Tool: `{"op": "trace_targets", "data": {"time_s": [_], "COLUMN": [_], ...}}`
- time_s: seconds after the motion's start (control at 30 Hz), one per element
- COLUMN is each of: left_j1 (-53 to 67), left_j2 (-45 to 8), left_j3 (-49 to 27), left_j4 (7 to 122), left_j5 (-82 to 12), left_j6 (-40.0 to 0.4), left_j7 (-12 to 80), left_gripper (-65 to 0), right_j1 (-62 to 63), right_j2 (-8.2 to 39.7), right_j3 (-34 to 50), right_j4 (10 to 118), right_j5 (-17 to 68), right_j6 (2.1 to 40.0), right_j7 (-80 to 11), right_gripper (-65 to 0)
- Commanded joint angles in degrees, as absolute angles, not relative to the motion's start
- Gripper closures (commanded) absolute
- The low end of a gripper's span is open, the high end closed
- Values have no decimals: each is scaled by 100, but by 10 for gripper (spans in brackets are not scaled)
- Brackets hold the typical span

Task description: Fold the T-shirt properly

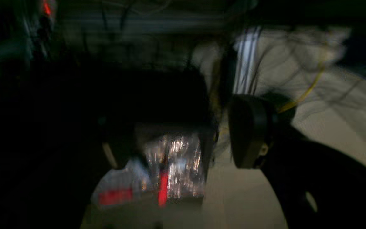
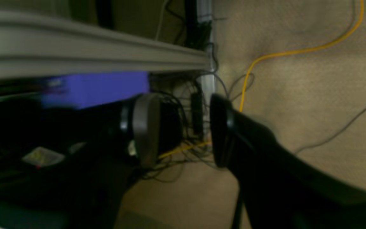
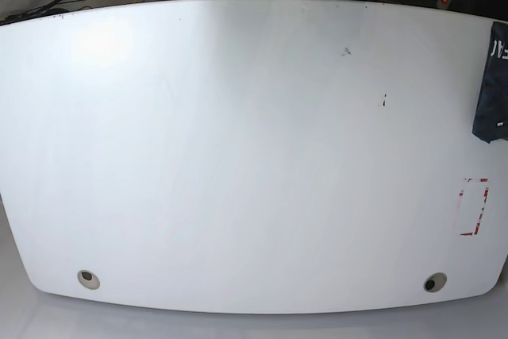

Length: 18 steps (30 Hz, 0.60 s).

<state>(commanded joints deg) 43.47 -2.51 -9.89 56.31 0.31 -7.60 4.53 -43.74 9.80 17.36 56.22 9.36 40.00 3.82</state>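
Both pairs of fingers stand parted with nothing between them: the right gripper (image 2: pixel 181 130) shows a grey-faced rounded pad (image 2: pixel 146 128) and a black pad (image 2: pixel 221 130) with a clear gap, and the left gripper (image 1: pixel 170 133) shows one dark rounded pad (image 1: pixel 248 130) apart from a dim, blurred one on the other side. Neither is near the T-shirt (image 3: pixel 494 85), which appears only in the base view as a narrow dark strip with a bit of white lettering, lying at the far right edge of the white table (image 3: pixel 238 156), on the left arm's side; neither arm shows in that view. The tabletop is smooth and glossy, with a curved outline, two round holes (image 3: pixel 89 279) near the front corners and a red-edged rectangle mark (image 3: pixel 474 206) below the shirt. Behind the right fingers lie beige carpet, a yellow cable (image 2: pixel 297 51) and tangled dark wires.
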Motion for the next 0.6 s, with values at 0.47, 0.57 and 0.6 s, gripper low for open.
{"op": "trace_targets", "data": {"time_s": [0.47,0.57,0.6], "left_j1": [1982,1578,1499], "left_j2": [-479,-497,-497], "left_j3": [-989,-989,-980], "left_j4": [2633,2009,1859], "left_j5": [31,40,40], "left_j6": [-752,-752,-752], "left_j7": [365,110,66], "left_gripper": [-422,-424,-424], "right_j1": [-2273,-1868,-1798], "right_j2": [936,936,936], "right_j3": [1719,1719,1719], "right_j4": [3143,2686,2607], "right_j5": [-418,-602,-637], "right_j6": [3292,3108,3073], "right_j7": [382,382,382], "right_gripper": [-249,-252,-252]}}
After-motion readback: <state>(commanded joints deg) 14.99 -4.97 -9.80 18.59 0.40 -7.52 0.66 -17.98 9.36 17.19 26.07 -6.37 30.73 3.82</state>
